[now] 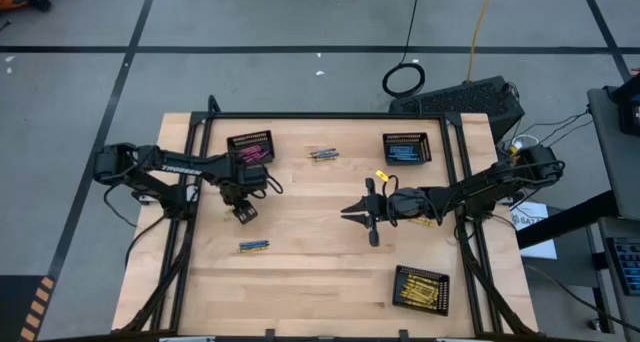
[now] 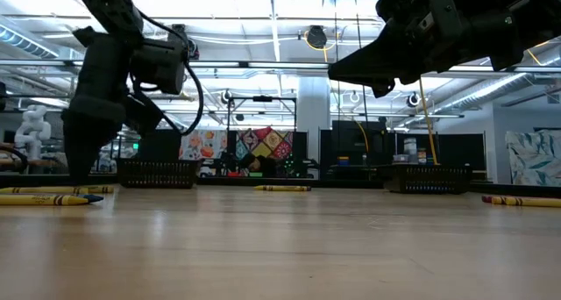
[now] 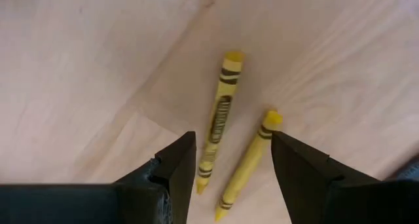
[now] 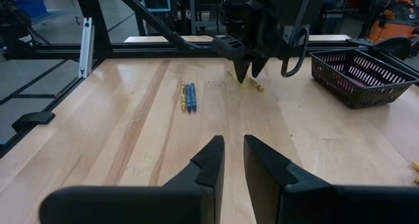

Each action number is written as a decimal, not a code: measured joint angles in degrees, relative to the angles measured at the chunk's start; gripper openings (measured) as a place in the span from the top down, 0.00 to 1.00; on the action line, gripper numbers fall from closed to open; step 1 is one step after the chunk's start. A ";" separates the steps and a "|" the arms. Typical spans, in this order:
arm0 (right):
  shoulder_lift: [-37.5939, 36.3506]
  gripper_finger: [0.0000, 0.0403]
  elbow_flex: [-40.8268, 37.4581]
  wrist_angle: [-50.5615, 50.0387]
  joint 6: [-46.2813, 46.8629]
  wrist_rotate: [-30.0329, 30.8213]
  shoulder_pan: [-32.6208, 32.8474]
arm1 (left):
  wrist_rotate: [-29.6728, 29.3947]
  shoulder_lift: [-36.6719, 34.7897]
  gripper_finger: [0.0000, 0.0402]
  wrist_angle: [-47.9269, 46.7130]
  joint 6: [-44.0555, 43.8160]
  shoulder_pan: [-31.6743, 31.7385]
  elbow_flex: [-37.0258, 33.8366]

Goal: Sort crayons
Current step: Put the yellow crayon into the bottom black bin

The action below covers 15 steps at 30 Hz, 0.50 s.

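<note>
Two yellow crayons lie side by side on the bare wood, nearly touching at their lower ends and splayed apart at the blunt upper ends, directly under the left gripper, whose fingers are about half open with nothing between them. Both sticks sit within that gap, so a straight descent and squeeze may well catch the pair together, or pinch one and flick the other away; coming down off-centre could also roll a crayon out from between the fingers. Close by in the high view stands the pink basket, near enough that a hurried lift might clip its rim. Other crayons wait further out: a small group toward the front edge, another near the back. The right gripper hovers above mid-table, empty, fingers only slightly apart. The blue basket and yellow basket lie well clear on the right.
</note>
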 joint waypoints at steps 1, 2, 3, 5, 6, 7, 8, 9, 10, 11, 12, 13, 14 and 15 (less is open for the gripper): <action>0.00 0.89 0.00 0.00 0.00 0.00 0.00 | -0.02 -0.21 0.53 -0.56 0.02 -0.27 0.31; 0.00 0.89 0.00 0.00 0.02 0.00 0.00 | -0.02 -0.43 0.53 -1.31 0.02 -0.71 0.70; 0.00 0.89 0.00 0.00 0.02 0.00 0.00 | 0.02 -0.74 0.53 -1.59 0.00 -1.36 1.05; 0.00 0.89 0.00 0.00 0.02 0.00 0.00 | -0.08 -1.69 0.53 -3.06 -0.85 -3.05 1.98; 0.00 0.89 0.00 0.00 0.02 0.00 0.00 | -0.44 -2.41 0.53 -4.57 -1.82 -4.22 2.45; 0.00 0.89 0.00 0.00 0.02 0.01 0.01 | -0.73 -3.22 0.53 -6.02 -3.10 -5.61 2.91; 0.00 0.89 0.00 -0.01 0.02 0.00 0.00 | -0.80 -3.97 0.53 -7.04 -4.48 -7.26 3.27; 0.00 0.89 0.00 0.00 0.03 0.00 0.00 | -0.83 -4.89 0.53 -7.73 -5.90 -9.22 3.57; 0.00 0.89 0.00 -0.01 0.15 0.00 0.00 | -0.85 -5.98 0.53 -8.14 -7.28 -11.41 3.66; 0.00 0.89 0.00 -0.07 0.50 0.00 0.00 | -0.77 -7.06 0.53 -8.54 -8.63 -13.71 3.69; 0.00 0.89 0.00 -0.26 0.85 0.00 0.00 | -0.67 -7.93 0.53 -8.62 -10.30 -16.23 3.65; 0.00 0.89 0.00 -0.47 1.05 0.00 0.00 | -0.63 -8.76 0.53 -8.31 -12.19 -18.75 3.43; 0.00 0.89 0.00 -0.56 1.07 0.01 0.02 | -0.61 -9.33 0.53 -8.17 -13.89 -21.14 3.10; 0.00 0.89 0.00 -0.55 1.09 0.00 0.04 | -0.55 -9.62 0.53 -8.33 -15.69 -23.38 2.75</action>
